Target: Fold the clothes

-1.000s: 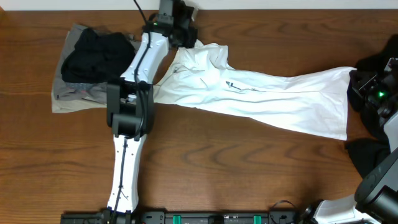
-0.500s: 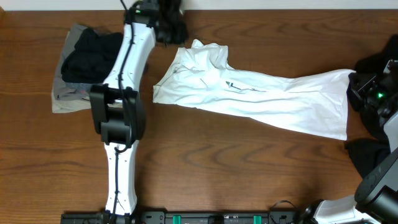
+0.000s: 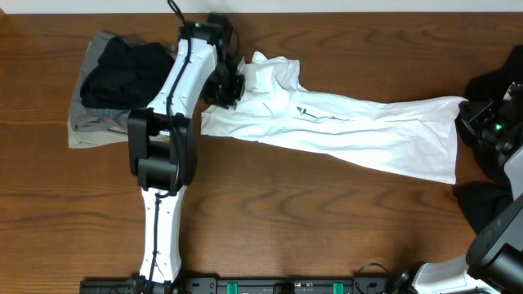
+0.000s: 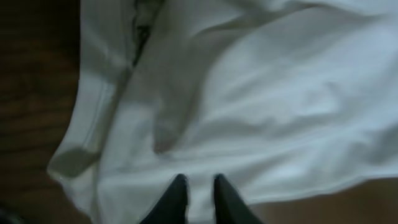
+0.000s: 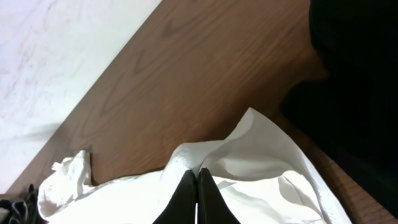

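While the right end effector (image 5: 196,177) clamps the T-shirt (image 3: 351,126), the left end effector (image 4: 199,182), state unclear, overhangs it.

L arm (image 3: 163,204): white links, black joints, black cable. R arm (image 3: 500,135): white links, black joints, green LED. L gripper (image 4: 199,182): black tapered fingers.

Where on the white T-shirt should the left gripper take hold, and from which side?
The white T-shirt is stretched into a long band toward the right gripper, shut on its far end. Probably best is the free left edge, flat and exposed on the table: come low from the left. The rumpled mound by the left gripper looks layered.
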